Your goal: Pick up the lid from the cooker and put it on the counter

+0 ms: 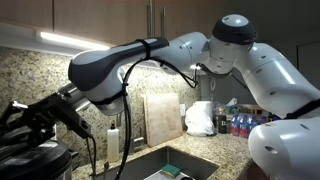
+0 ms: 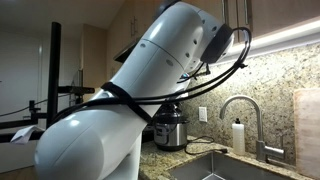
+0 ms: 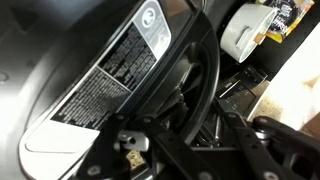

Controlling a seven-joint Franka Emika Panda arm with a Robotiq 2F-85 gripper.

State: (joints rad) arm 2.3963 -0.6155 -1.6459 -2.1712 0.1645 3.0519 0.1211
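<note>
The arm reaches across the sink [image 1: 170, 165], and its gripper [image 1: 28, 122] hangs at about nine o'clock in an exterior view, right over a dark round mass in the lower corner. In the wrist view the lid [image 3: 50, 50] fills the left and middle. It is black and glossy, with a pale printed label [image 3: 105, 85] across it and a dark curved band sweeping from one o'clock down to six. The fingers [image 3: 270, 140] show as black links along the bottom edge, at roughly five and seven o'clock. They sit close against the lid, with that band running down between them. I cannot tell whether they are clamped on it or only beside it. In an exterior view the cooker [image 2: 170, 132] stands on the counter [image 2: 188, 154] against the backsplash, at nine o'clock from the faucet [image 2: 240, 112], partly hidden behind the arm.
</note>
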